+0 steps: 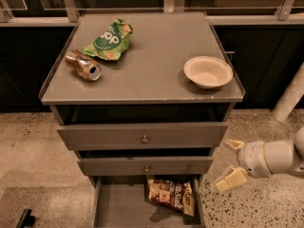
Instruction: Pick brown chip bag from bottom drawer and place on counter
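Grey cabinet, with the hand [232, 162] spread wide and empty at its right flank.
The worktop [152, 56] lies above and left of the hand; the bottom drawer [121, 205] stands open, below and left of the hand; the hand's two cream fingers [231, 179] point toward the cabinet, well apart, gripping nothing; the brown chip bag [172, 194] lies in the drawer's back right corner, near the hand, down and left of it; on the worktop a green chip bag [108, 41] lies far up-left, a bowl [208, 71] almost straight above the hand, a tipped can [83, 64] beside the green bag.
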Controlling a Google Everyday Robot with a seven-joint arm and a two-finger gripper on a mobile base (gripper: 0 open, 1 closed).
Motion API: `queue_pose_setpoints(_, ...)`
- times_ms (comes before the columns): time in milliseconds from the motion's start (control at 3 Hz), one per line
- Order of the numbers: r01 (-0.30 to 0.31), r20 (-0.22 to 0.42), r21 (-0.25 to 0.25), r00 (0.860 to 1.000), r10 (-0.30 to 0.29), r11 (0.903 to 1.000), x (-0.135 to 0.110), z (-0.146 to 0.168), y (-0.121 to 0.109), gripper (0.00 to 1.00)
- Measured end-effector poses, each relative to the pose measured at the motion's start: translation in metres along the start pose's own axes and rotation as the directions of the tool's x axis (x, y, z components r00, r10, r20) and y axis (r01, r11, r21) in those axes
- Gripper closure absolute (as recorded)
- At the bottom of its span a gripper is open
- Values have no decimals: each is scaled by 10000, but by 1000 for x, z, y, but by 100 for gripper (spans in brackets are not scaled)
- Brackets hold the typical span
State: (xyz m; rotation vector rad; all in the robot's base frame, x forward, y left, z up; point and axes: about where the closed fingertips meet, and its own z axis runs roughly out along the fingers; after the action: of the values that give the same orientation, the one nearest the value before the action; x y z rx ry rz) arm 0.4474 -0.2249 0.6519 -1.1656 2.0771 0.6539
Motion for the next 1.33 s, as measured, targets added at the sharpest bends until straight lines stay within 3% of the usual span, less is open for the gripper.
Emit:
queue_pose_setpoints(333, -2, -1, -2, 10000, 2, 10000, 0, 0, 0, 0)
queue_pose_setpoints(667, -386, -106, -197, 9992, 384, 9991, 25, 22, -2, 0)
queue_pose_setpoints(1333, -789, 695, -898, 9939, 853, 9928, 68, 93, -12, 0)
